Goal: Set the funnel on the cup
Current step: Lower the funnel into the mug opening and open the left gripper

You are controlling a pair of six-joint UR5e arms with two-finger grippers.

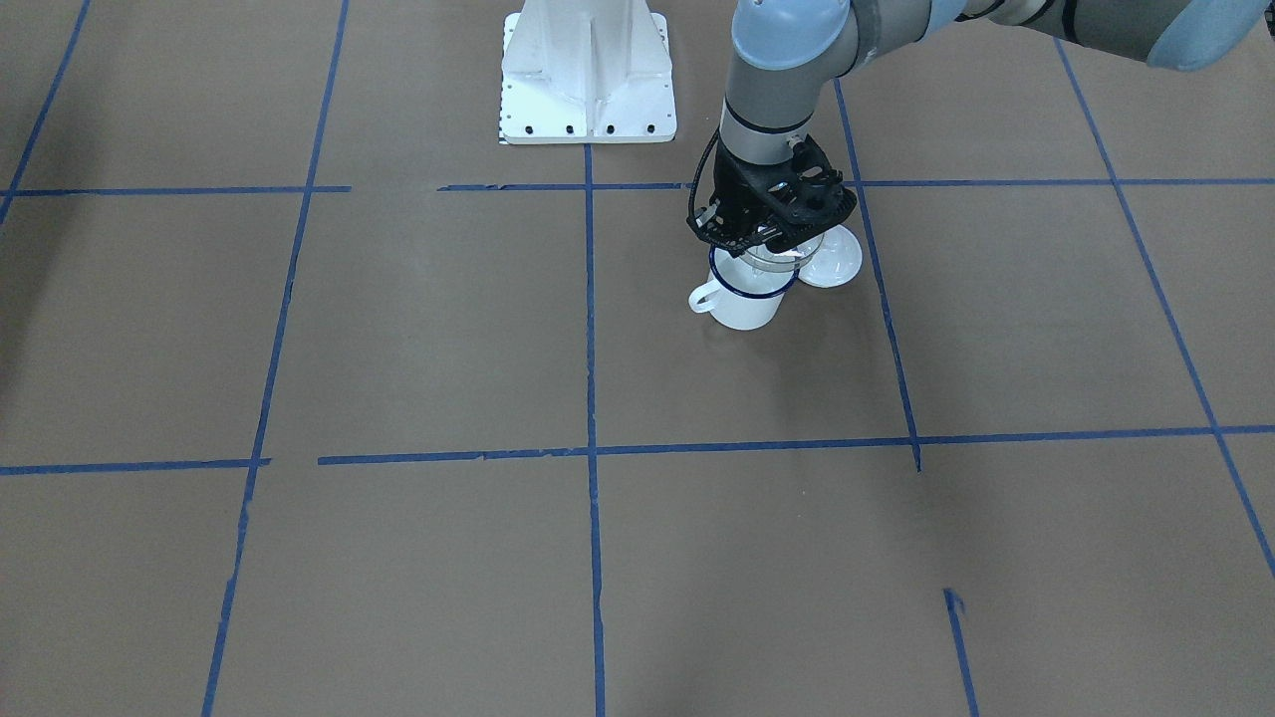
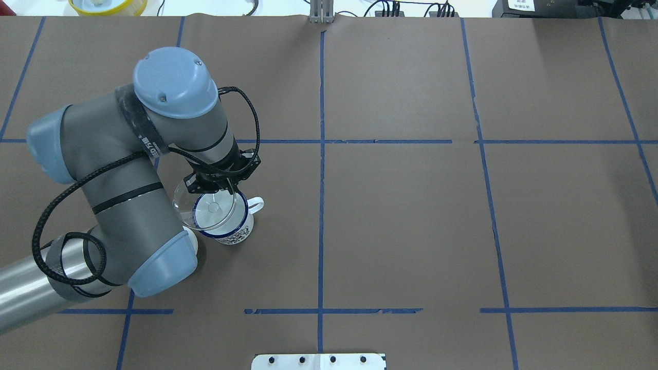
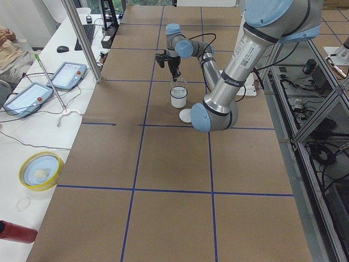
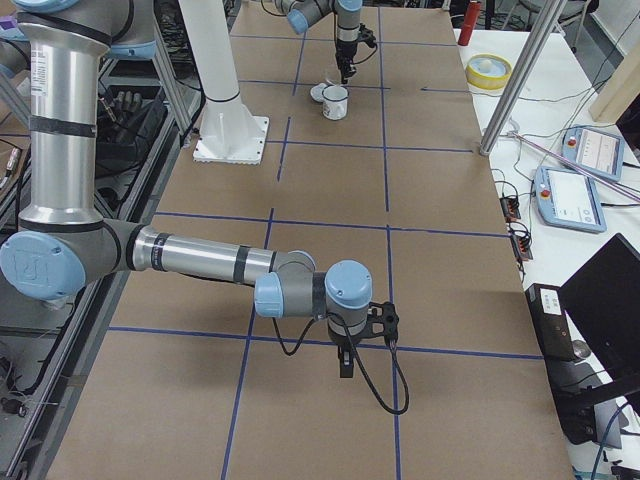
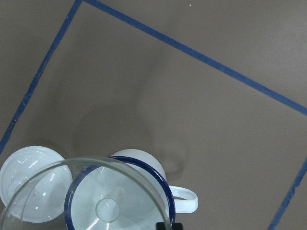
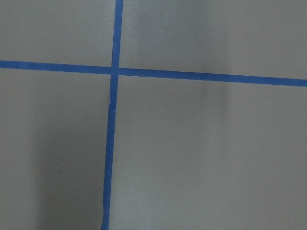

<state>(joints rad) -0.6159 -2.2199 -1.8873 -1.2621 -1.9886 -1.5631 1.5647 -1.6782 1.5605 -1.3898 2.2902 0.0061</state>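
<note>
Brown paper taped into blue squares covers the tabletop (image 4: pixel 450 250). Nearest in the right-side view, the right hand (image 4: pixel 345 365) hangs low over a bare square, well apart from the work; it is wide open. Far along, the cup (image 1: pixel 745 304) stands upright with a white lid (image 1: pixel 835 257) just beside it. Above the cup, the left hand (image 2: pixel 220 189) is closed on the rim of the funnel (image 2: pixel 205 208), whose stem, seen from the wrist, lies inside the blue rim line. The cone seems not yet seated. The step looks like final placing: next comes a straight lowering until the cone rests, then opening and lifting clear.
</note>
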